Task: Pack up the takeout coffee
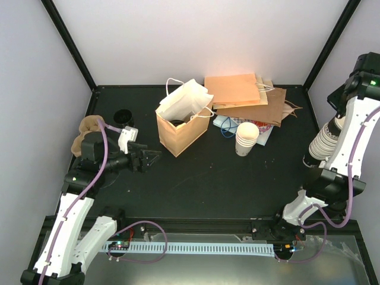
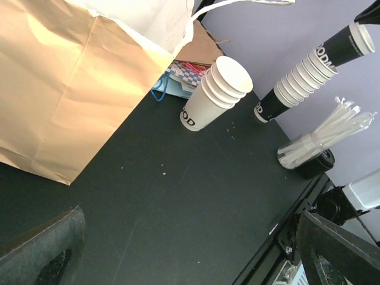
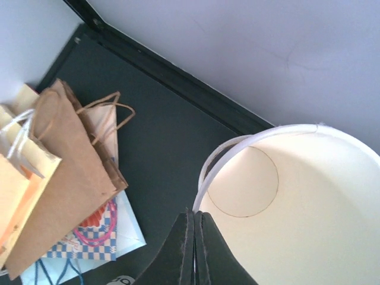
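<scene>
Right claw [image 3: 194, 217] is pinched together on the rim of the top cup [image 3: 297, 202] of the right-hand stack [image 1: 323, 139]. It is best lifted straight and slowly so only one cup comes free. Left claw [image 1: 148, 157] gapes apart. The lidded coffee may be the dark round shape [image 1: 177, 123] inside the bag [image 1: 178, 141], but this is unclear.

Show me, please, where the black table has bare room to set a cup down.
Widest bare patch: the black tabletop in front of the standing brown paper bag and short stack of white paper cups, between the left gripper and right arm. Crowded: the back, with flat brown bags piled.
</scene>
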{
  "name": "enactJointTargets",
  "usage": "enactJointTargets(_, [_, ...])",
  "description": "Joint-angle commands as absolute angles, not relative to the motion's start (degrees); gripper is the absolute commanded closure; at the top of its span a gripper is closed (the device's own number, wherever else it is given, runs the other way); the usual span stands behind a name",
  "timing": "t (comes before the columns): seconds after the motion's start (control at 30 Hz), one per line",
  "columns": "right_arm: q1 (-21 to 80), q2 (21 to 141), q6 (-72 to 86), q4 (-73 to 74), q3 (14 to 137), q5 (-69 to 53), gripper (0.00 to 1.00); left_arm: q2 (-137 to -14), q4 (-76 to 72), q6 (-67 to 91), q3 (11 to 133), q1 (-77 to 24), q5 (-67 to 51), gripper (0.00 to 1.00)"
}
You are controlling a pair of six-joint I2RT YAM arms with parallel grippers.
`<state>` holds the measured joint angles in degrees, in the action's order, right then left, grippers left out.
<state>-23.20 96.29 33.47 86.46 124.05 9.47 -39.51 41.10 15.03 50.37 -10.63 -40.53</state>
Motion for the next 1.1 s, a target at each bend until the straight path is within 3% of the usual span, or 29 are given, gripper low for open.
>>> enactJointTargets(0.0, [-22.5, 91.7, 32.8, 87.0, 129.1, 9.1, 0.99, -39.6, 40.9, 14.1, 53.0, -11.0, -40.7, 0.01])
enactJointTargets(0.27, [-20.8, 79.5, 29.5, 82.0, 129.9, 4.6, 0.99, -39.7, 40.8, 13.6, 52.5, -11.0, -40.7, 0.01])
enactJointTargets(0.5, [-20.0, 61.9, 26.6, 67.5, 108.8, -22.5, 0.99, -38.8, 40.7, 13.5, 52.0, -11.0, -40.3, 0.01])
enactJointTargets(0.6, [-15.8, 56.7, 26.6, 65.2, 100.4, -25.4, 0.99, -38.1, 40.2, 13.9, 51.6, -11.0, -40.0, 0.01])
enactJointTargets(0.87, [1.8, 46.8, 26.9, 61.2, 74.6, -25.2, 0.99, -36.6, 39.4, 14.3, 50.3, -11.0, -39.0, 0.01])
enactJointTargets(1.07, [21.2, 48.2, 30.2, 59.9, 64.6, -12.6, 0.99, -36.1, 39.4, 14.0, 49.7, -11.0, -38.5, 0.01])
